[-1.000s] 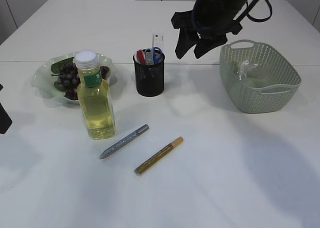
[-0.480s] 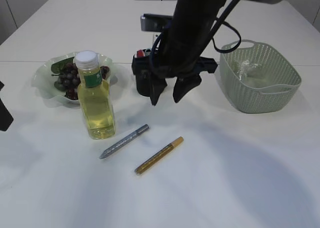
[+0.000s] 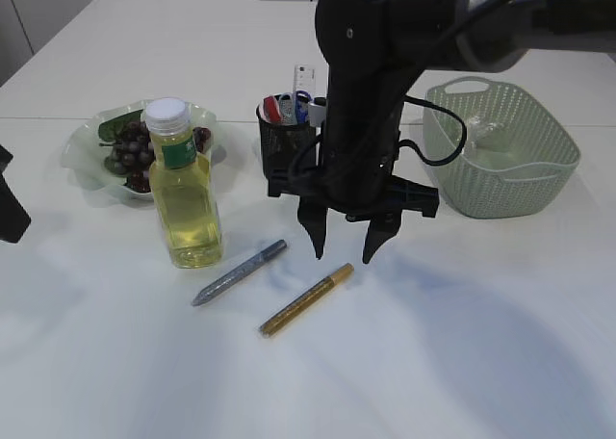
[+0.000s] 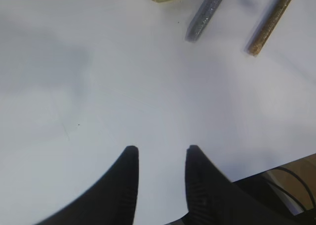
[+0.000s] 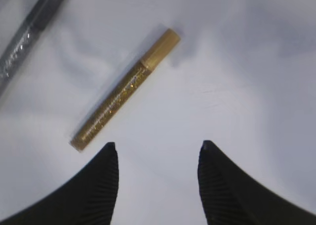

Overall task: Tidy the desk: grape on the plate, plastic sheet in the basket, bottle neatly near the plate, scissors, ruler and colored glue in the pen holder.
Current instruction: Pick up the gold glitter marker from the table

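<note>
Gold glitter glue pen (image 3: 306,299) is lying flat on the white bench (image 3: 462,343), slanted, cap end toward the upper right, w/ the silver glitter glue pen (image 3: 239,271) just beside it to the left, apart from it. In the exterior view the right claw (image 3: 344,253) is hanging just above the gold pen's cap end, jaws standing wide w/ nothing btwn them. Pen holder (image 3: 287,141) behind it is already carrying scissors and ruler; grapes (image 3: 127,157) are sitting on the green plate (image 3: 82,150), the oil bottle (image 3: 184,189) is standing upright next to the plate, and the plastic sheet (image 3: 474,131) is lying in the basket (image 3: 500,184). So, judging by that, only the 2 glue pens are left.

Left wrist view: left claw (image 4: 159,158) is parked over bare bench, jaws partly open and empty, both pens near the top edge, well apart from it.

Right wrist view: gold pen (image 5: 126,89) is lying diagonal ahead of the open right claw (image 5: 157,151), not yet btwn the fingers (image 5: 101,178).

Handling, as a guess: light, stiff, smooth round plastic barrel, so it's likely rolling or slipping if pinched near an end. Best hold is probably mid-barrel, jaws turned across the pen's long axis, closing firmly but not hard.
</note>
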Controlling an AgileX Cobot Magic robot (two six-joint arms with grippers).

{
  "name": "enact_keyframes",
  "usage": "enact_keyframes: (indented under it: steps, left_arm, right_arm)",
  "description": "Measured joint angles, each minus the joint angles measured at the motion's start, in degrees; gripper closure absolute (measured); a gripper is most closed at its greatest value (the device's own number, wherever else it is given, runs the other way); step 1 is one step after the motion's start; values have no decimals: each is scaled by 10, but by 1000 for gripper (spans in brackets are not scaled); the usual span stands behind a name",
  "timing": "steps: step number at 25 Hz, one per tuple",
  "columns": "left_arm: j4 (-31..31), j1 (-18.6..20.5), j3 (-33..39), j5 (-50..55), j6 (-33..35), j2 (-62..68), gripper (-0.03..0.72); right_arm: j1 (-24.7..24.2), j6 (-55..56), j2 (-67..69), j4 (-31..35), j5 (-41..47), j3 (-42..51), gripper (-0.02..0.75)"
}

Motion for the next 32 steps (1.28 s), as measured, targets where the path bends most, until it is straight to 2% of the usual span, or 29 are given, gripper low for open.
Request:
enact_keyframes:
  steps: [5,12,32]
  left_arm:
    - [0,0,0,-8,0,0,449]
    - [-3,0,0,-13,0,0,449]
    - [-6,0,0,-30,0,0,449]
  right_arm:
    - [0,190,15,-4,-33,0,326]
    - [0,328,42,-8,-75,0,326]
    - [0,366,105,-15,-117,0,331]
